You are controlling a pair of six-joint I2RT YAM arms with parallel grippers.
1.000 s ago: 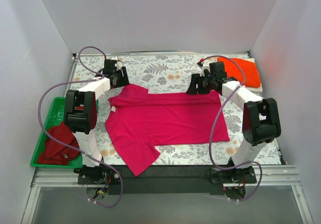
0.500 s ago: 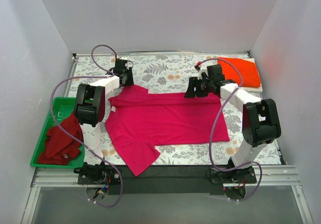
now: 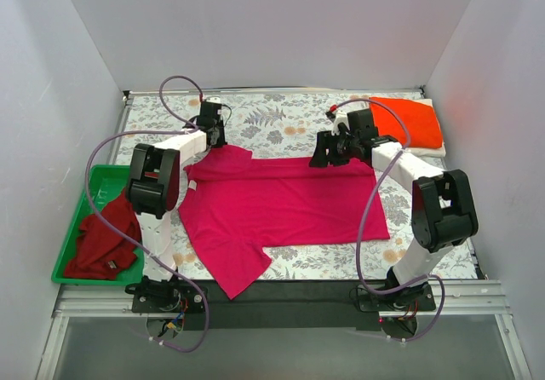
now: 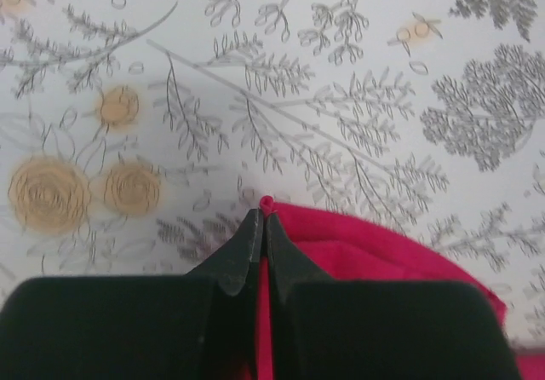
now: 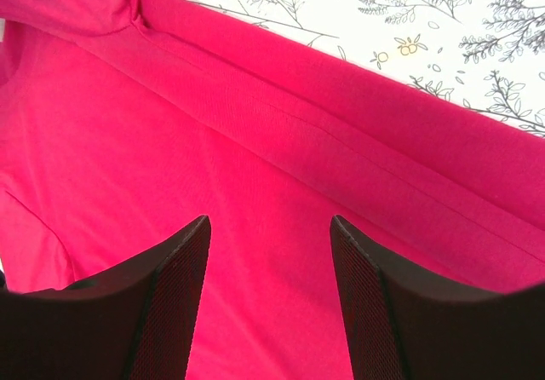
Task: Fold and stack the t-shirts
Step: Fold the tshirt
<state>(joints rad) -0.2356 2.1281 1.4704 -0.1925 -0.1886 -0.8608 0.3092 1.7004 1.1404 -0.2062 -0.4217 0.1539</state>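
Note:
A magenta-pink t-shirt [image 3: 272, 201] lies spread flat across the middle of the table. My left gripper [image 3: 215, 137] is at the tip of its far left sleeve. In the left wrist view the left gripper [image 4: 262, 216] is shut on a thin fold of the pink sleeve [image 4: 383, 252]. My right gripper [image 3: 328, 154] hovers over the shirt's far edge. It stands open [image 5: 269, 220], with only flat pink cloth [image 5: 255, 141] below its fingers. An orange-red t-shirt [image 3: 409, 120] lies folded at the far right on a white one [image 3: 433, 151]. A darker red t-shirt [image 3: 102, 239] lies crumpled in the tray.
A green plastic tray [image 3: 85, 184] sits at the left edge of the table. The floral tablecloth [image 3: 281, 120] shows beyond the pink shirt. White walls close in on three sides. Purple cables loop off both arms.
My left gripper has moved to the sleeve tip and closed on it. The right gripper has shifted slightly left and stayed open.

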